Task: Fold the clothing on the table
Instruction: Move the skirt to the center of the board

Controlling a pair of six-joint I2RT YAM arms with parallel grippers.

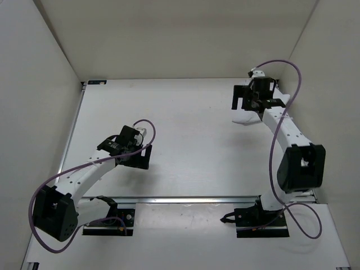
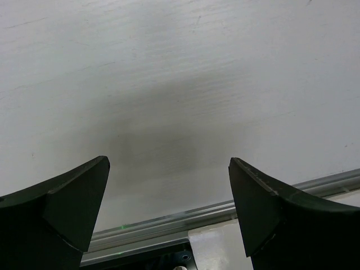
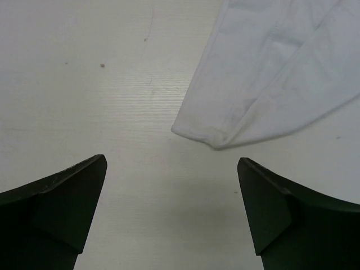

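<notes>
- Partly the clothing (image 3: 270, 73) runs off the right wrist view; overhead the right gripper (image 3: 171, 169) covers most of it.
- Both the left gripper (image 2: 169, 166) and right gripper gape, empty.

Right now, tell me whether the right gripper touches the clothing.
Apart. The right wrist view shows bare table between the open right gripper and the clothing corner.

Agape left pincer (image 2: 169, 208) (above table (image 2: 180, 84))
</notes>
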